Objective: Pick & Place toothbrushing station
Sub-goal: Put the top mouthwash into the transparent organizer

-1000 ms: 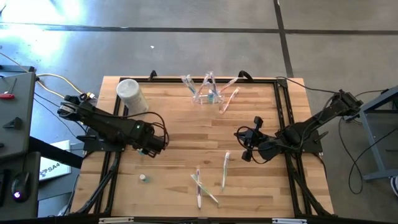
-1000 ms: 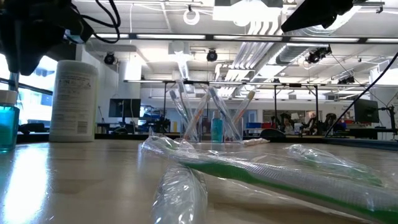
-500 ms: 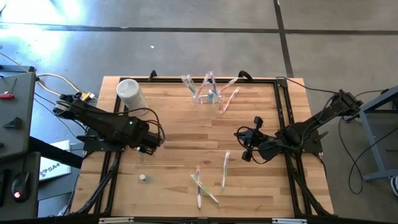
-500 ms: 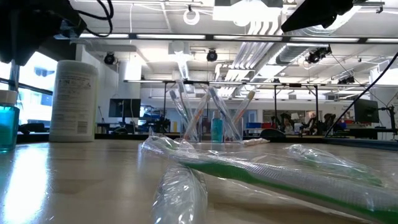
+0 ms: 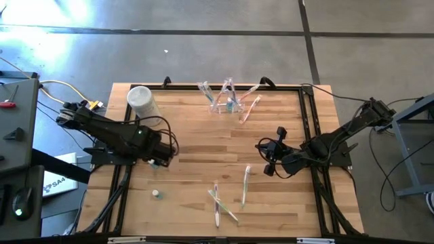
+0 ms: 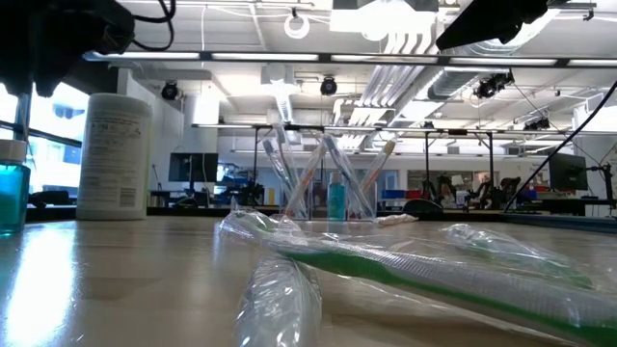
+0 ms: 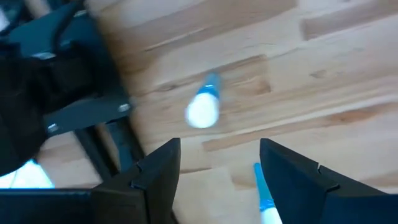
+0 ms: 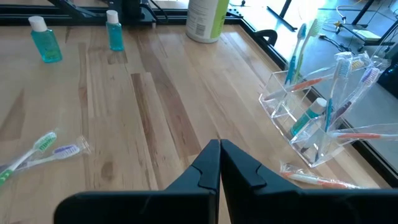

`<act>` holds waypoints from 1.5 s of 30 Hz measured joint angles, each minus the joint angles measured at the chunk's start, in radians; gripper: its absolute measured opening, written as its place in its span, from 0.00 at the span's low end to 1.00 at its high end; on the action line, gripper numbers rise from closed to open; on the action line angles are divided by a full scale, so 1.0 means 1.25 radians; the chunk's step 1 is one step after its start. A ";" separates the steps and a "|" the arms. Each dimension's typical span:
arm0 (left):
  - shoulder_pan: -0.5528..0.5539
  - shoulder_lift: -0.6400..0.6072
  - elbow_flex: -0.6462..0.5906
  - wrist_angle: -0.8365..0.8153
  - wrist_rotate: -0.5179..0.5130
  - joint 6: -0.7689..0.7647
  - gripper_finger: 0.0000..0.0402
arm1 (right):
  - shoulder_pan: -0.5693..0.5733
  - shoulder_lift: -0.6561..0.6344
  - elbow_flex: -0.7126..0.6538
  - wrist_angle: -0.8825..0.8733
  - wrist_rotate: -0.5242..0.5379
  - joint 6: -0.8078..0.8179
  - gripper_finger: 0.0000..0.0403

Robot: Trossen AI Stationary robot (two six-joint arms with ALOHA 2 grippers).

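Observation:
The toothbrushing station is a clear plastic holder standing on its base at the table's far middle. It holds several toothbrushes and a small teal bottle, and also shows in the low view and the right wrist view. My left gripper is open and empty above the table's left side. Under it are a small white-capped bottle and a second one. My right gripper is shut and empty at the right middle, also in its wrist view, well short of the holder.
A white canister stands at the far left. A small teal bottle stands near left. Wrapped toothbrushes lie near the front middle, another beside them. A loose toothbrush lies right of the holder.
My left gripper has risen a little. In the low view its dark fingers still show at the picture's top left.

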 joint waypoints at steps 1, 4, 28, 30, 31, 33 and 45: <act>0.000 0.000 0.000 -0.005 0.000 -0.010 0.53 | 0.000 0.000 0.000 0.000 -0.001 0.000 0.01; 0.000 0.000 0.000 -0.010 0.013 -0.033 0.53 | 0.000 0.000 0.000 0.000 -0.002 0.000 0.01; 0.000 0.000 -0.020 -0.008 0.011 -0.052 0.53 | 0.000 0.000 0.000 0.001 -0.021 0.001 0.01; 0.000 -0.001 -0.048 -0.003 0.029 -0.052 0.53 | 0.000 0.000 0.000 0.001 -0.021 0.002 0.01; 0.000 -0.005 -0.063 0.003 0.041 -0.050 0.53 | 0.000 0.000 0.000 0.001 -0.021 0.002 0.01; 0.000 -0.006 -0.084 0.028 0.050 -0.035 0.53 | 0.000 0.000 0.000 0.001 -0.021 0.002 0.01; 0.000 -0.052 -0.183 0.141 0.054 -0.052 0.53 | 0.000 0.000 0.000 0.004 -0.019 0.003 0.01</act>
